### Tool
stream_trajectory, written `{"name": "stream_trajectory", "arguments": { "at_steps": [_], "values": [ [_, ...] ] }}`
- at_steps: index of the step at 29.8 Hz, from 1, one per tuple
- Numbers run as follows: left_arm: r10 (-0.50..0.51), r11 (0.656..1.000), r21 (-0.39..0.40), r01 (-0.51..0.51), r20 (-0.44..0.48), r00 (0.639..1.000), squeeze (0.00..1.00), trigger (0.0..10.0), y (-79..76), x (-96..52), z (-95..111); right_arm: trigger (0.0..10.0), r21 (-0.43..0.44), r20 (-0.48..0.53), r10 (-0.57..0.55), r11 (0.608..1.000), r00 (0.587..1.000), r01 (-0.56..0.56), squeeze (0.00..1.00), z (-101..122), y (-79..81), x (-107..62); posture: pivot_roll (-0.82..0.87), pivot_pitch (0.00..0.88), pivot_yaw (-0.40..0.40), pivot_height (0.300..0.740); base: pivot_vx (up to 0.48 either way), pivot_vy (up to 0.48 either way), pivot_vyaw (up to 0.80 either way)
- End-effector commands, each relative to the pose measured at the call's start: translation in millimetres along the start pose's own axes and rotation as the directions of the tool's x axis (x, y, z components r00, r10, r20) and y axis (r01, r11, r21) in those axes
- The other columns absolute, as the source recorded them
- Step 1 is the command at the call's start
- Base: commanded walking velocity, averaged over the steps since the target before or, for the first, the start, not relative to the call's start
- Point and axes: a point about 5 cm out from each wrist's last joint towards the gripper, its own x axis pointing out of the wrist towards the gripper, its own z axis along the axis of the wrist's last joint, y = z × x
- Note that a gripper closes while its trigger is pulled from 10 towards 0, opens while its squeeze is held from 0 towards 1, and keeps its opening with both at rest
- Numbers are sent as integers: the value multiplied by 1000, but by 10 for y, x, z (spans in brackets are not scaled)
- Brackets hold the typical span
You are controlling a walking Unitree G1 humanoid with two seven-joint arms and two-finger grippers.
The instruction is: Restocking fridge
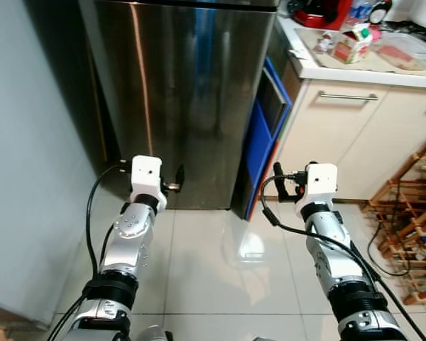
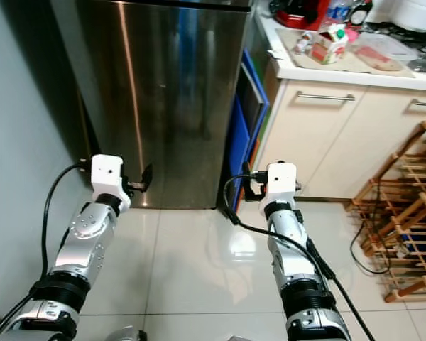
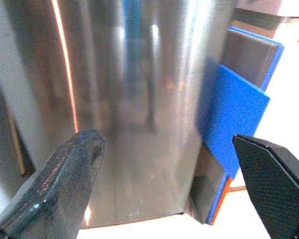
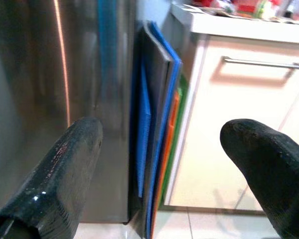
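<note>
A tall stainless-steel fridge (image 1: 184,92) stands shut straight ahead, its door reflecting the room. Both arms are raised in front of it, above the tiled floor. My left gripper (image 1: 176,177) is open a short way from the door's lower part, with nothing between its fingers (image 3: 65,184). My right gripper (image 1: 280,181) is open too and holds nothing; it faces the gap between the fridge and the cabinet. A small milk carton (image 1: 355,42) stands on the counter (image 1: 319,71) to the right of the fridge.
Blue and orange folded boards (image 1: 266,135) lean between the fridge and a cream cabinet (image 1: 341,142) with a metal handle. A red appliance (image 1: 319,13) sits on the counter. A wooden rack (image 1: 412,227) stands on the right, a grey wall (image 1: 28,177) on the left.
</note>
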Motion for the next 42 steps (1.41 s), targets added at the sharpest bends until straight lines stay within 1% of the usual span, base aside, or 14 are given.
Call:
{"name": "stream_trajectory", "arguments": {
  "at_steps": [1, 8, 20, 24, 29, 35, 37, 40, 42],
  "values": [
    [-20, 1000, -6, 20, -1, 1000, 0, 10000, -69, 14, -2, 10000, 1, -12, -17, 1000, 1000, 17, 0, 4, -60, 16, -2, 7, -39, 740, 0, -472, 0],
    [-21, 1000, -14, 21, -3, 1000, 0, 10000, -77, 16, -4, 10000, 0, -11, -21, 1000, 1000, 21, 0, 13, -72, 26, -5, 7, -37, 740, 0, -472, 0],
    [-24, 1000, -13, 24, 0, 1000, 0, 10000, -79, 21, 5, 10000, 2, -14, -14, 1000, 1000, 14, 0, 1, -43, 14, -5, 9, -34, 740, 0, -463, 0],
    [-24, 1000, -15, 24, 2, 1000, 0, 10000, -75, 21, 8, 10000, 2, -10, -33, 999, 999, 33, 0, 12, -100, 14, -2, 9, -36, 740, 0, -455, 0],
    [-27, 1000, -13, 27, 2, 1000, 0, 10000, -81, 26, 11, 10000, 0, -13, -32, 999, 999, 32, 0, 9, -101, 14, -7, 9, -34, 740, 0, -453, 0],
    [-6, 1000, -14, 7, 23, 1000, 0, 10000, -64, 37, 40, 10000, 2, -17, -27, 1000, 1000, 27, 0, 2, -80, 21, -4, 4, -34, 740, 41, -437, 0],
    [3, 999, -45, -3, 14, 1000, 0, 10000, -54, 36, 23, 10000, 2, -18, -25, 1000, 1000, 25, 0, 2, -76, 22, -4, 4, -34, 740, 0, 0, 0],
    [-15, 1000, -27, 15, 4, 1000, 0, 10000, -60, 40, 20, 10000, 2, -19, -22, 1000, 1000, 23, 0, 1, -73, 26, -2, 0, -34, 740, 0, 0, 0],
    [-34, 998, -58, 35, 8, 999, 0, 10000, -78, 40, 23, 10000, 2, -19, -21, 1000, 1000, 21, 0, 2, -70, 29, -1, 0, -32, 740, 0, 0, 0]
  ]
}}
